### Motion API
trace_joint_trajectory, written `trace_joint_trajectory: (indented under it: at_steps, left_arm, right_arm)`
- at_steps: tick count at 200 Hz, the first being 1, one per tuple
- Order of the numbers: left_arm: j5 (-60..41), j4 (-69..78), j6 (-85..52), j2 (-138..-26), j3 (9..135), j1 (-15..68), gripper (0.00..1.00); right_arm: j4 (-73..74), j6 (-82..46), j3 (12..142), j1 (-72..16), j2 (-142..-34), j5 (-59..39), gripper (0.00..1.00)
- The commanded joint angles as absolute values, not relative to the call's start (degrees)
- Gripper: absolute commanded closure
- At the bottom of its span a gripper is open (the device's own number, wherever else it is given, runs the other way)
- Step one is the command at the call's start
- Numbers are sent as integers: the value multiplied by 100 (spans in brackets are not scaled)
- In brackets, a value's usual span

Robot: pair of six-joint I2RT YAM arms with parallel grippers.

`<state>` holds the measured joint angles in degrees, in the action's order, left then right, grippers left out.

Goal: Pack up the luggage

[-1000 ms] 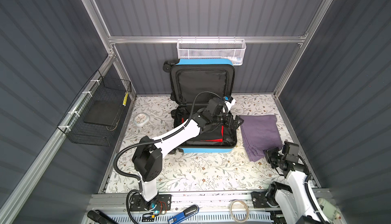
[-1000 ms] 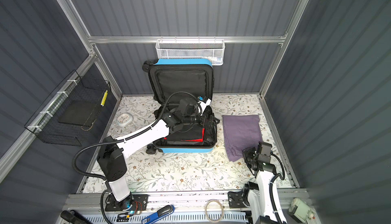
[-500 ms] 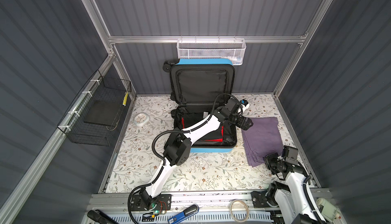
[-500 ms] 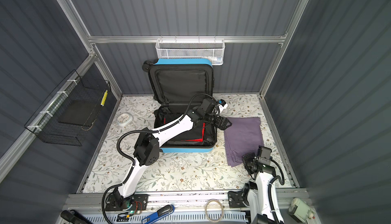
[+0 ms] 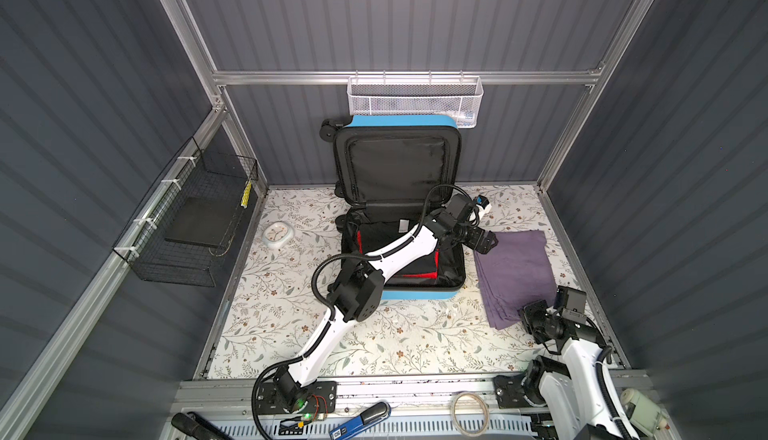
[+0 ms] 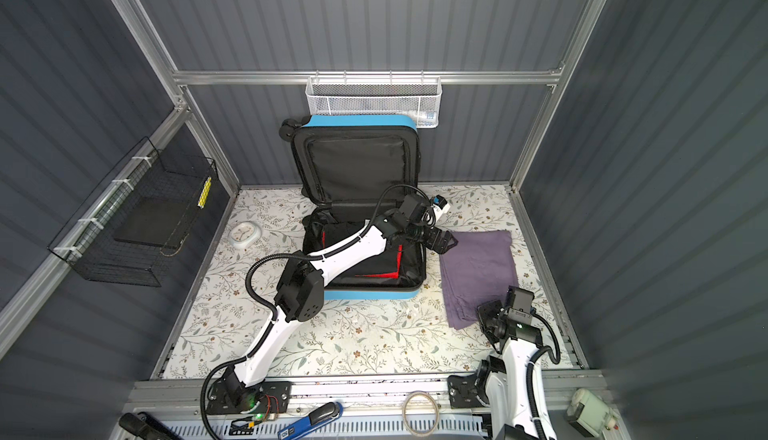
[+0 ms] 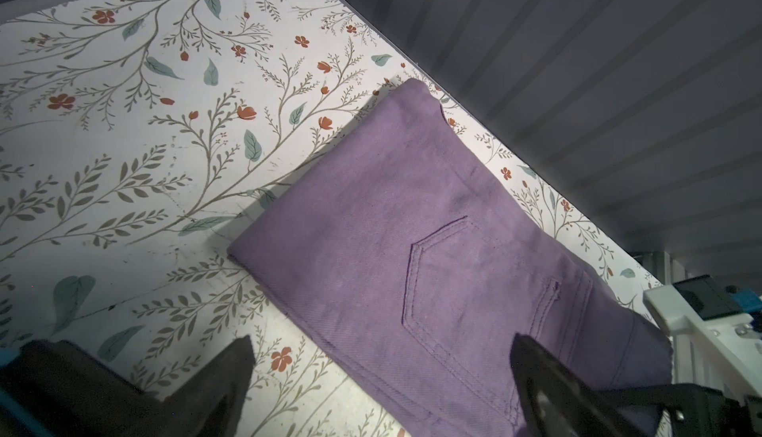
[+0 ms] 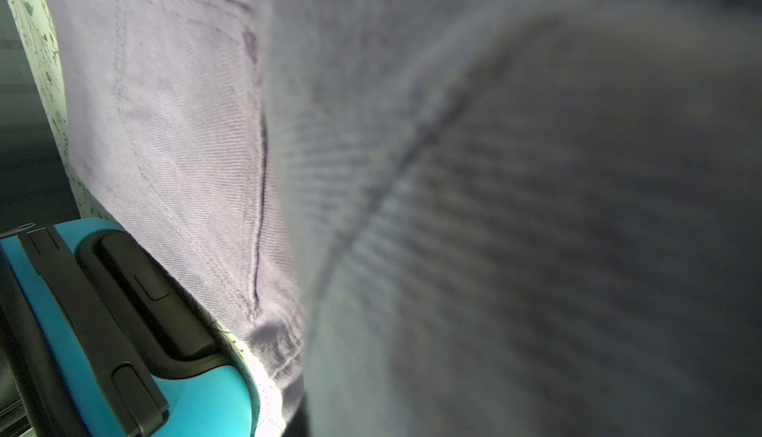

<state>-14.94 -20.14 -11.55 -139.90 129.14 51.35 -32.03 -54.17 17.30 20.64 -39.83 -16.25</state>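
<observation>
The luggage lies open on the floral floor. Its lid leans on the back wall and a black and red garment fills its base. Folded purple trousers lie on the floor to its right. My left gripper reaches across the case and hangs open over the trousers' corner nearest the case. My right gripper is shut on the trousers' front edge. In the right wrist view, cloth hides the jaws beside the blue shell.
A white clock lies on the floor left of the case. A black wire basket hangs on the left wall and a white mesh basket on the back rail. A blue tool and a tape ring lie on the front rail.
My left arm swung right from over the case's contents to the purple trousers, staying open. My right gripper drew slightly toward the front with the cloth's edge.
</observation>
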Motion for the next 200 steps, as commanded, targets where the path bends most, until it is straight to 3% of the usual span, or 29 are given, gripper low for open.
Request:
trace_joint_trajectory:
  at_steps: [1,93,200]
  left_arm:
    - [-1442,-1908,-1124,-14163,13109,5176,0]
    - [-1362,-1740,-1239,-14755,13644,5303,0]
    - [-204,-1586,-919,-15599,14431,5304,0]
  right_arm:
    - [-3736,-5286,2052,2130,-3751,-1315,100]
    - [-4271,-5045,2364,2444,-3700,-1155,100]
    - [-4160,-5054,2312,2459,-3775,-1421,100]
